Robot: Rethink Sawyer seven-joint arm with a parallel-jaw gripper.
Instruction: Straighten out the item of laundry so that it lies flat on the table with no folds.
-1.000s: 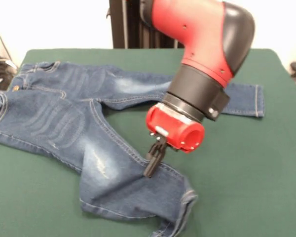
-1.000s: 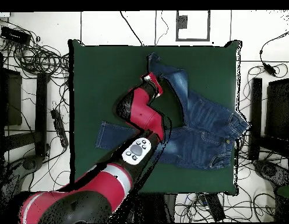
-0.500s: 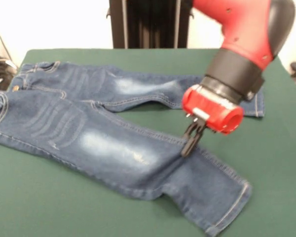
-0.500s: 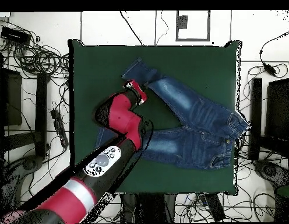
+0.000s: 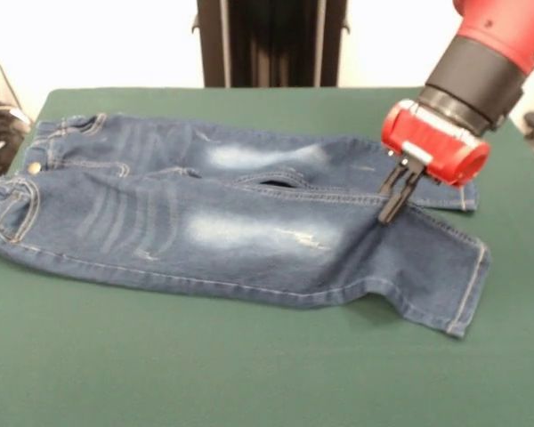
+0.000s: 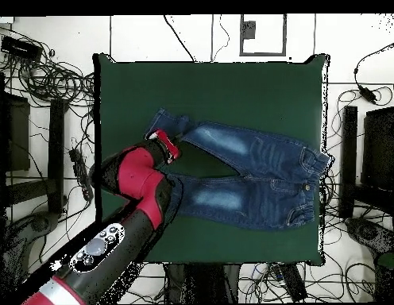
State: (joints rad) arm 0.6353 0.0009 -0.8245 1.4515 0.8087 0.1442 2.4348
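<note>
One pair of dark blue jeans [image 5: 222,222] spread across the middle of the dark green surface [image 5: 249,374] in the front view, waistband at the left edge of the frame, legs running toward the right. Nearer leg overlapping the farther one along most of the length, with a small dark gap at the crotch near frame centre. Whitish faded patches on both thighs; brass button at the far left. Hem of the nearer leg at lower right, with a slight lifted fold along the lower edge just before the cuff. Red and black arm entering from the upper right, gripper [image 5: 393,206] down on the nearer leg close to the hem. Dark fingers [image 5: 390,212] pressed together, pinching the denim. From overhead, legs in a narrow V opening toward the left of the frame, gripper [image 6: 170,148] at the upper leg's left end.
</note>
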